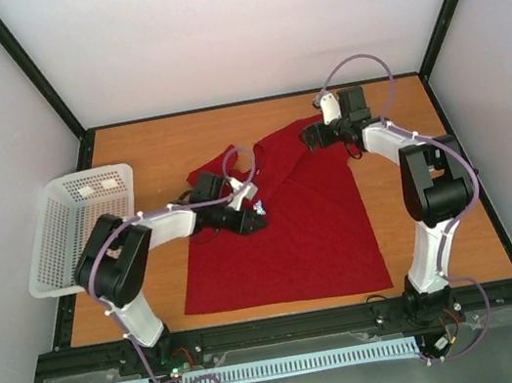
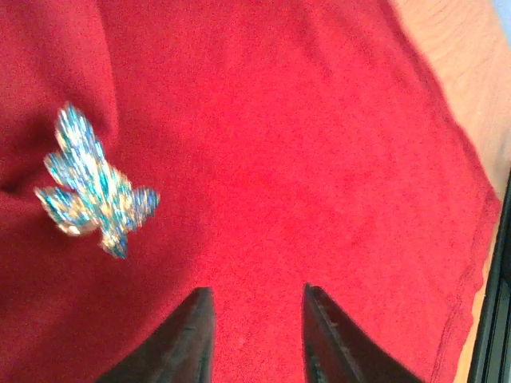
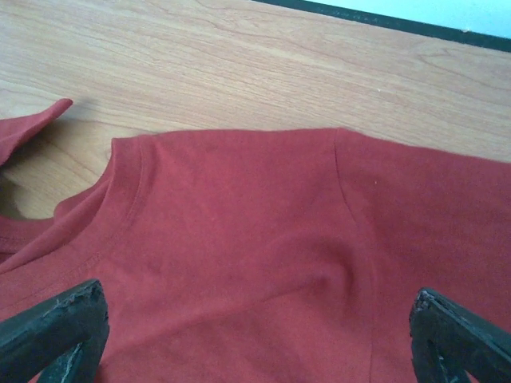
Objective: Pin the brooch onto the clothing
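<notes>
Left jaws slightly apart, brooch (image 2: pixel 94 190) just beside on shirt (image 2: pixel 319 144); right jaws wide apart

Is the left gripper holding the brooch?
No: the brooch sits on the shirt, off to one side of the empty left gripper.

Red T-shirt (image 1: pixel 312 226), glittery blue-and-silver brooch (image 2: pixel 94 185), white basket (image 1: pixel 52 225), wood-brown table (image 1: pixel 148 141).
</notes>
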You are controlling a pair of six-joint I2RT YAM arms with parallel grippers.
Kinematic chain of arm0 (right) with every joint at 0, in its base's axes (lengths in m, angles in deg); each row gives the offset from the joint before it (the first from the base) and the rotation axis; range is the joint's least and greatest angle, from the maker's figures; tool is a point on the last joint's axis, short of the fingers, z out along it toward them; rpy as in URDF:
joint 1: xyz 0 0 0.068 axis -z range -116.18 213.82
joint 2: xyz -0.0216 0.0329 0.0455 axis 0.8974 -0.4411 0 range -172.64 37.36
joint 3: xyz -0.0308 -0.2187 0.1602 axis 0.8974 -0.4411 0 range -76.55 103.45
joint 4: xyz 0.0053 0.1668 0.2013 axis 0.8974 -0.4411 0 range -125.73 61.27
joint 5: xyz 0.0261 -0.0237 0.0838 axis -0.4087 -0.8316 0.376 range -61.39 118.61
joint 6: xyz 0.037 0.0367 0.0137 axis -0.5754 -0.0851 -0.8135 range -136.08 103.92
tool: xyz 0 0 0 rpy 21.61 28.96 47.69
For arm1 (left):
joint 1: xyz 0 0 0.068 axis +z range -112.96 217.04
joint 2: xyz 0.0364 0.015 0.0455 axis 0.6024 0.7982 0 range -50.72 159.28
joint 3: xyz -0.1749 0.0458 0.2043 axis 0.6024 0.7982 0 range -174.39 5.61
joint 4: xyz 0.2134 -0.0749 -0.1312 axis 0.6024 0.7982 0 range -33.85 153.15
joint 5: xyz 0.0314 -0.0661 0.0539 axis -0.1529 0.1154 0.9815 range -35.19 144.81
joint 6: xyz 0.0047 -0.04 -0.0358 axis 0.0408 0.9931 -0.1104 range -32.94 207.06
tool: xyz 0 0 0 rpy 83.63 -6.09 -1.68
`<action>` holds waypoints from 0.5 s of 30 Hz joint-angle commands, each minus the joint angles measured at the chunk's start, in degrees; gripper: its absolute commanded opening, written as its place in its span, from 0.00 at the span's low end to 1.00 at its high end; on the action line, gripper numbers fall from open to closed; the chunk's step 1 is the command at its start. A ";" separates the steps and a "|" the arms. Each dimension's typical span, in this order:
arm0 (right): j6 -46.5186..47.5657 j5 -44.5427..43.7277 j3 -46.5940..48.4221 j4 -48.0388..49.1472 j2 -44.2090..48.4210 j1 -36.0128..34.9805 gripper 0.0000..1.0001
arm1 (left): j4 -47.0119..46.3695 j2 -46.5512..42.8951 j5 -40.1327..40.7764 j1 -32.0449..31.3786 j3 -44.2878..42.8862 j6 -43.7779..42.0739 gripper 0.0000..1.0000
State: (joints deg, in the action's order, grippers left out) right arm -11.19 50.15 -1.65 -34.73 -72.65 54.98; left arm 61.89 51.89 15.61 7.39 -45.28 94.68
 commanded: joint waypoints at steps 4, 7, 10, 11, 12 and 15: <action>12.14 -4.05 9.96 -6.13 -7.42 -2.98 1.00 | 1.52 -9.53 0.04 9.20 -6.54 0.87 0.47; 16.69 -6.76 16.86 -11.63 -12.50 -3.51 1.00 | 1.78 -6.09 5.43 13.17 -12.32 0.20 0.55; 22.32 -6.88 21.62 -15.09 -15.58 -4.09 1.00 | 1.96 -0.78 10.24 16.12 -17.48 -0.78 0.58; 23.62 -7.35 22.68 -15.51 -16.44 -4.28 1.00 | 2.37 1.44 12.42 16.59 -19.77 -1.94 0.60; 24.53 -7.45 24.08 -16.29 -17.49 -4.42 1.00 | 2.69 3.56 14.47 16.76 -21.92 -3.29 0.60; 25.61 -7.95 30.61 -20.16 -21.94 -4.51 1.00 | 5.70 11.40 18.22 16.90 -30.02 -7.81 0.62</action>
State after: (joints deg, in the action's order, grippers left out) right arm 8.91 44.07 21.84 -48.72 -90.34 50.79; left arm 63.18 54.93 26.45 24.27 -66.99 93.02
